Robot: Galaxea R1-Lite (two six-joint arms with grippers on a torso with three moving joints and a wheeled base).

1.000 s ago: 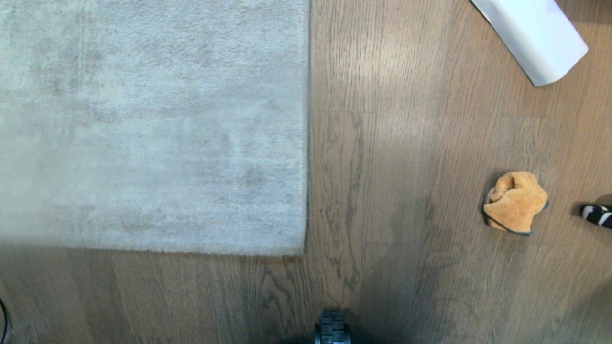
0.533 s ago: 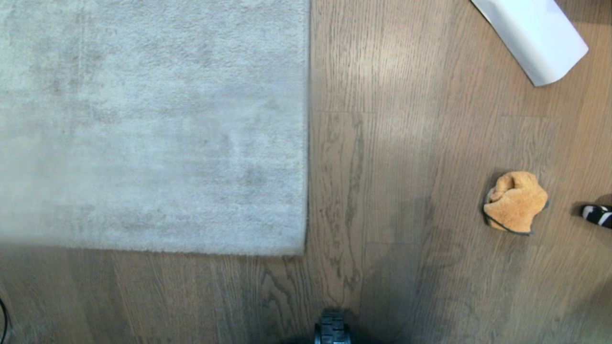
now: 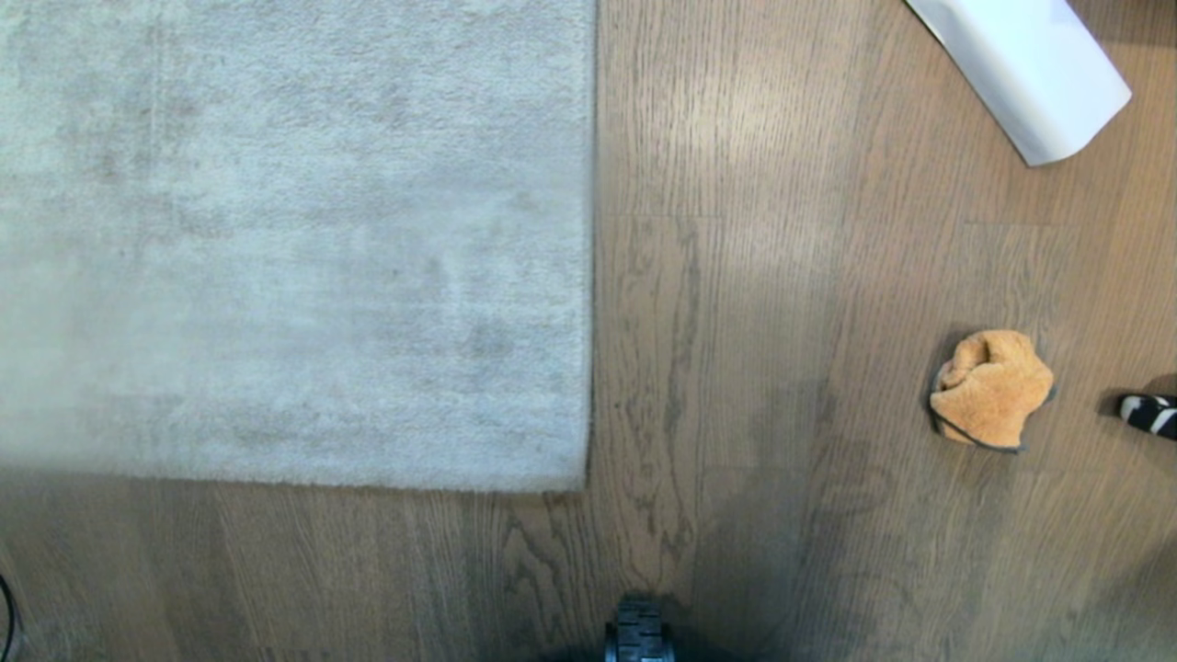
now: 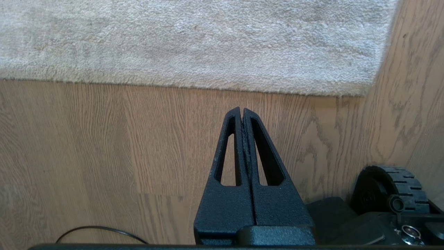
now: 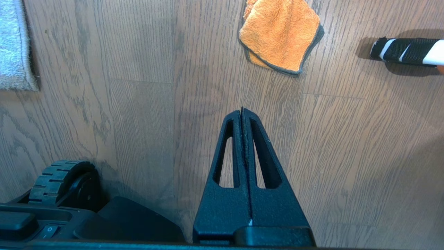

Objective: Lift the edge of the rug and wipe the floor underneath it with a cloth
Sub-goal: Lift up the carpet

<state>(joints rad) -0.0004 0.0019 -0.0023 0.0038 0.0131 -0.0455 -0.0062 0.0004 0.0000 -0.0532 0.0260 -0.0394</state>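
The pale grey rug lies flat over the left half of the head view, and its rug edge runs down to a near corner. Brown wood-grain floor fills the rest. The orange cloth sits crumpled on the floor at the right, apart from the rug. Neither arm shows in the head view. In the left wrist view my left gripper is shut and empty over bare floor, a short way from the rug edge. My right gripper is shut and empty, with the cloth ahead of it.
A white rolled paper sheet lies at the far right. A black-and-white striped object pokes in beside the cloth. My base wheel is at the near edge. A thin black cable lies near the left gripper.
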